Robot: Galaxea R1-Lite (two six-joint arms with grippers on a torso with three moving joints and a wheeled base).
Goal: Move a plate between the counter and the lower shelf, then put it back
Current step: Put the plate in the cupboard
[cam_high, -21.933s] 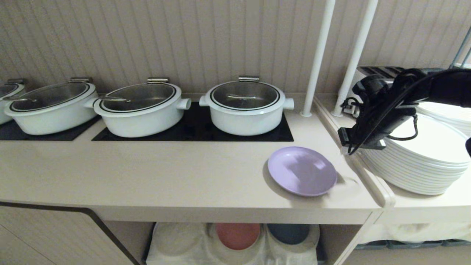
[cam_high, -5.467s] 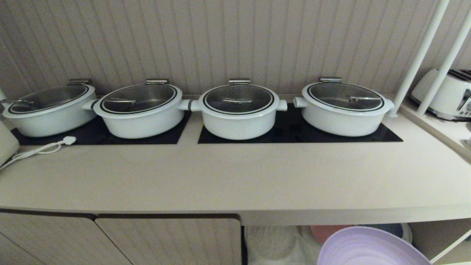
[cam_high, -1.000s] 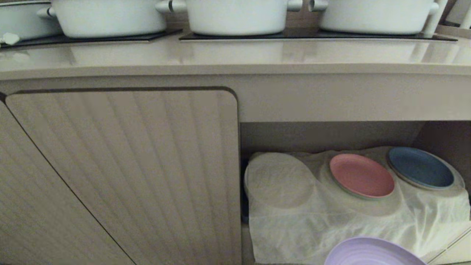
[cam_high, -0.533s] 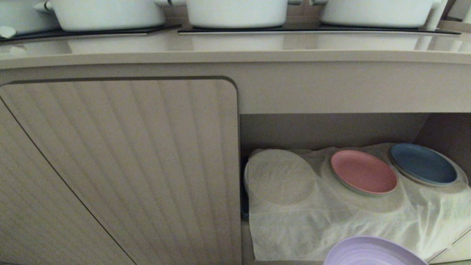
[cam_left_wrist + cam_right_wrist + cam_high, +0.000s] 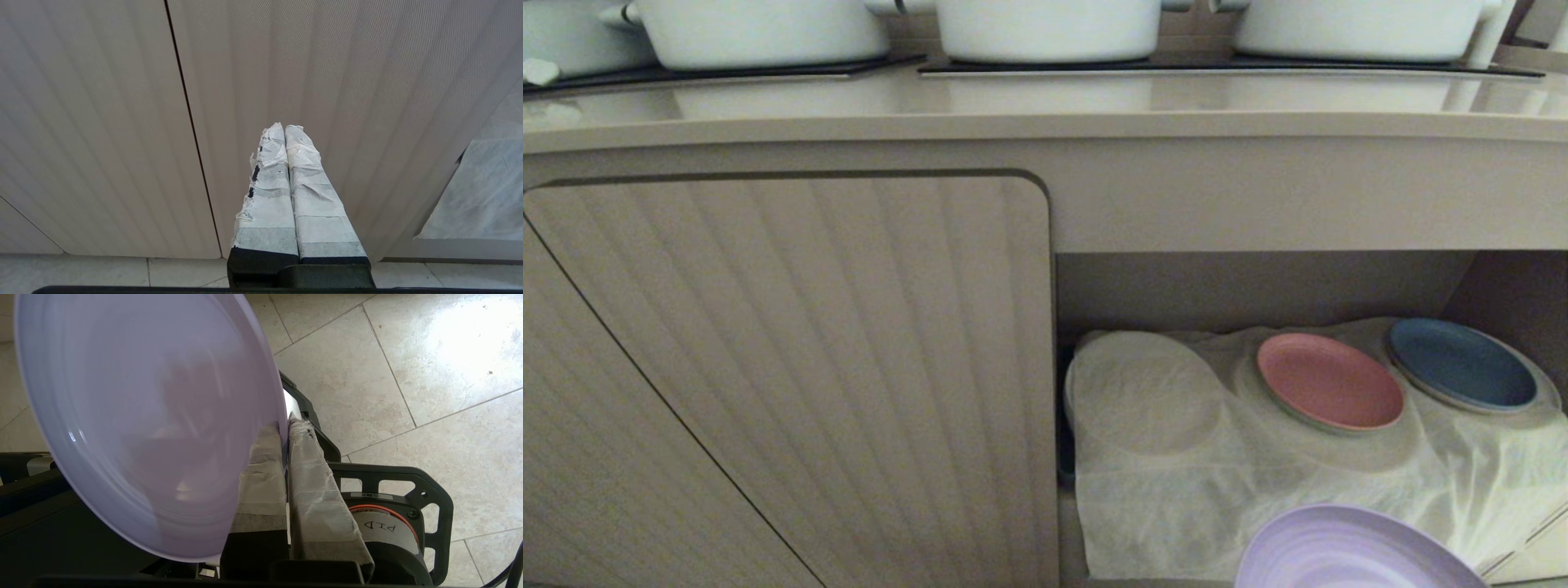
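Your right end effector [image 5: 284,425] is clenched on the rim of the lilac plate [image 5: 1352,551], lower right of the head frame, before the lower shelf [image 5: 1258,490]. Your left end effector [image 5: 284,130] is clenched on nothing, facing the cupboard door [image 5: 327,81].

Plate [image 5: 1347,551] cut off by head view's bottom edge.

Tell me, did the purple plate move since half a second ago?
Yes. The plate, pinched in the right tool, shows higher against the unmoved white cloth, nearer the lower shelf.
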